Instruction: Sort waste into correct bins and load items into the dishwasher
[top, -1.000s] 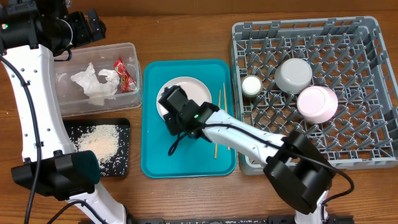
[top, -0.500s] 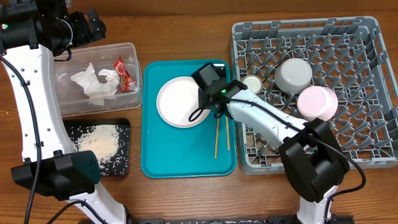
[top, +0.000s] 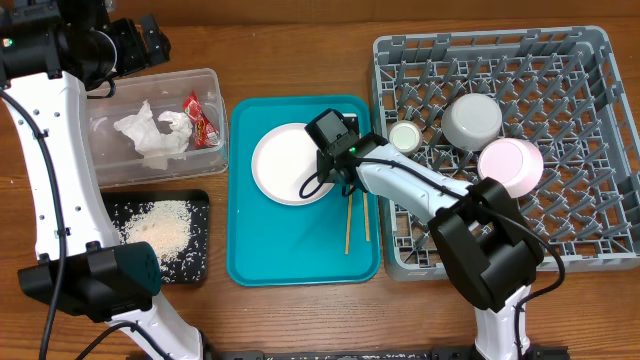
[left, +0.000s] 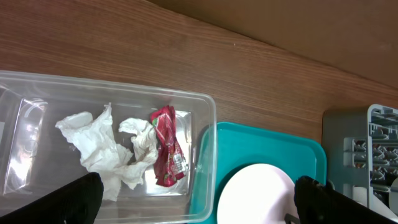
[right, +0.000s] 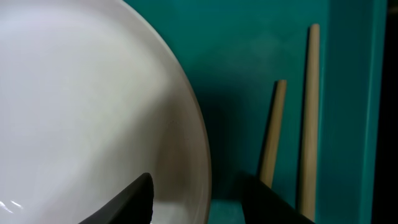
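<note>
So the white plate (top: 285, 165) is sitting flat on the teal tray (top: 240, 215), and the bit that matters is the stretch of rim on the side facing the dish rack (top: 560, 235). The right hand (right: 202, 198) is parked right on that rim. From the wrist camera its fingers (right: 134, 200) straddle it, one over the plate's inside and the other outside on the tray floor, with the rim running straight through the gap. They're spread apart with nothing pinched, so I'd call it released and lined up for an edge grab. The plate's round, so there's no long axis to worry about, just that edge. The two chopsticks (top: 356, 218) lie just beside the outer finger, long axis running front to back along the tray wall nearest the rack, so closing up could nudge them, I reckon. The left hand (top: 145, 45) is well away, up past the far side of the clear tub (top: 110, 165), spread wide too and holding nothing. The right arm's clearly the nearer one for this.
</note>
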